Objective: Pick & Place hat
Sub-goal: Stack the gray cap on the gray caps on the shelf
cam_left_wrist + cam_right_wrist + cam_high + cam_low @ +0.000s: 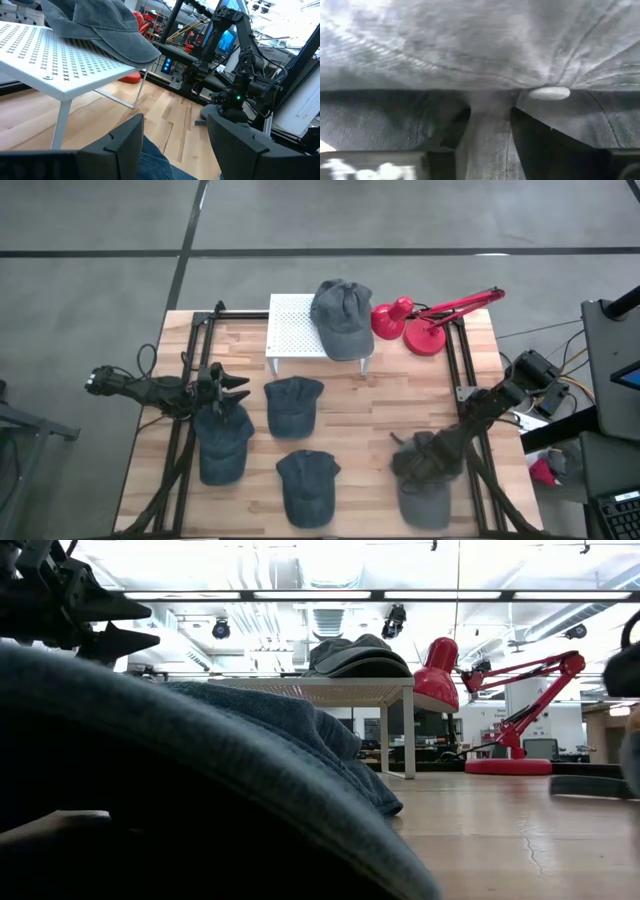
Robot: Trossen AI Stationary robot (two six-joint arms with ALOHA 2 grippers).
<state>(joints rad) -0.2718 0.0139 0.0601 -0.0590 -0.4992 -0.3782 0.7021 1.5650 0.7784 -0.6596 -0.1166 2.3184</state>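
Several denim hats lie on the wooden table. A grey hat (424, 492) near the front right lies under my right gripper (416, 462), which points down onto its crown; in the right wrist view the cloth (470, 45) fills the picture and its top button (548, 93) shows. My left gripper (226, 386) hovers open and level over a blue hat (220, 445) at the left, its fingers (125, 142) apart above the cloth. Another grey hat (340, 315) rests on a white perforated stand (290, 330). My right gripper pinches a raised fold of the grey hat's crown (487, 125) between its two fingers (445, 131), close beside the top button. The fingers come from above, pointing down. The hat lies on the table; one layer or several, I cannot tell.
Two more blue hats lie at the middle (292, 405) and near the front edge (305, 485). A red desk lamp (430, 325) stands at the far right beside the stand. Black frame rails (180, 430) run along both sides of the table.
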